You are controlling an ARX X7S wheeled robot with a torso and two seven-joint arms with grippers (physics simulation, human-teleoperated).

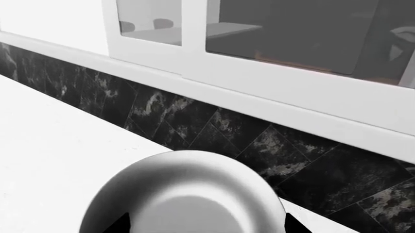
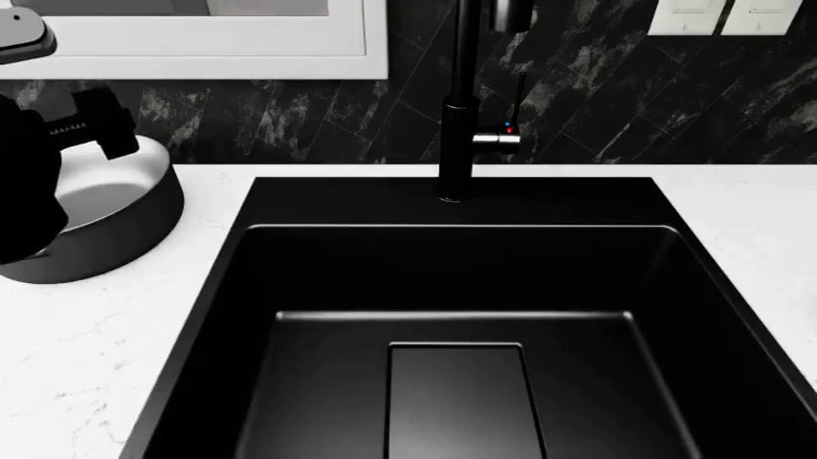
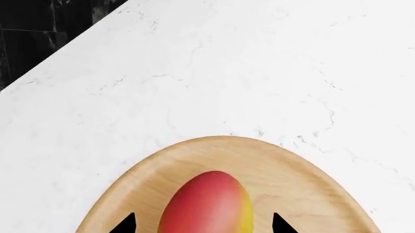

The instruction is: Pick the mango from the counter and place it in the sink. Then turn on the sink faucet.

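Black and matte, the sink (image 2: 460, 316) fills the near foreground of the head view, a rectangular drain plate (image 2: 457, 402) set in its floor. Left of it, on the white veined counter (image 2: 77, 363), stands a round grey pot (image 2: 96, 225), partly hidden by the dark left arm (image 2: 33, 182); the left gripper's (image 1: 204, 224) two tips show apart above the pot's rim in the left wrist view. Behind the basin rises the slim black sink faucet (image 2: 454, 124) with its chrome lever (image 2: 498, 139). In the right wrist view the mango (image 3: 207, 204), red-orange shading to yellow-green, smooth-skinned, lies on a tan wooden cutting board (image 3: 304, 189); the right gripper's (image 3: 202, 224) tips straddle it, spread, not visibly touching.
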